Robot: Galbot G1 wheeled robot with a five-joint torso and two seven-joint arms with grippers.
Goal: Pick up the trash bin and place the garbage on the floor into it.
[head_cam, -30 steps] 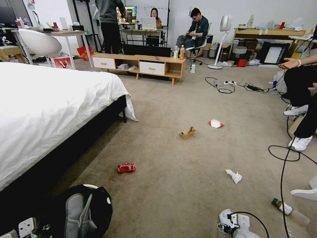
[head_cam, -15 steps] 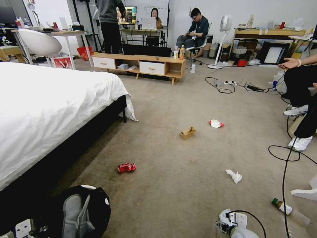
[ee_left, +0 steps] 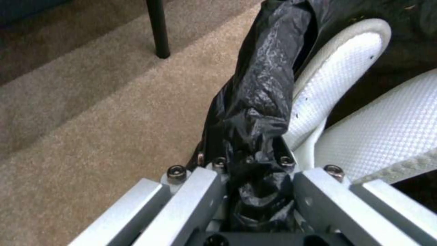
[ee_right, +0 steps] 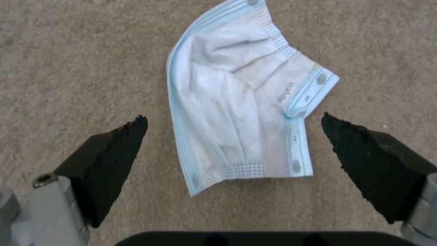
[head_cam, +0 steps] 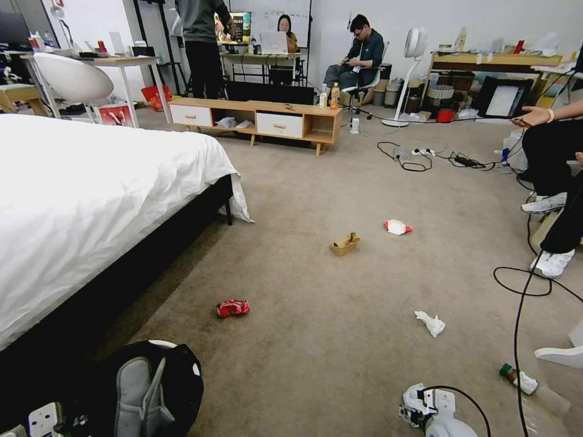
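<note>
Carpet, beige and short-piled, is covering the floor (head_cam: 340, 340) of a bedroom-like space, with a white-sheeted bed (head_cam: 91, 200) being seen at the robot's left and a low wooden cabinet (head_cam: 261, 121) standing farther off. Garbage is lying scattered over it: a crushed red can (head_cam: 232, 308), a tan cardboard piece (head_cam: 345, 244), a red-and-white packet (head_cam: 397, 227), a crumpled tissue (head_cam: 430, 323) and a clear bottle (head_cam: 534, 388). Faint grey lettering is being shown on a pale blue face mask (ee_right: 245, 102), too small to be read with certainty. The trash bin (head_cam: 152, 388) is being held at the lower left, its black bag (ee_left: 259, 112) being pinched between the closed fingers of the left pincer (ee_left: 255, 177). The right pincer (ee_right: 234, 157) is being held low over the mask, spread wide, one finger on either side.
</note>
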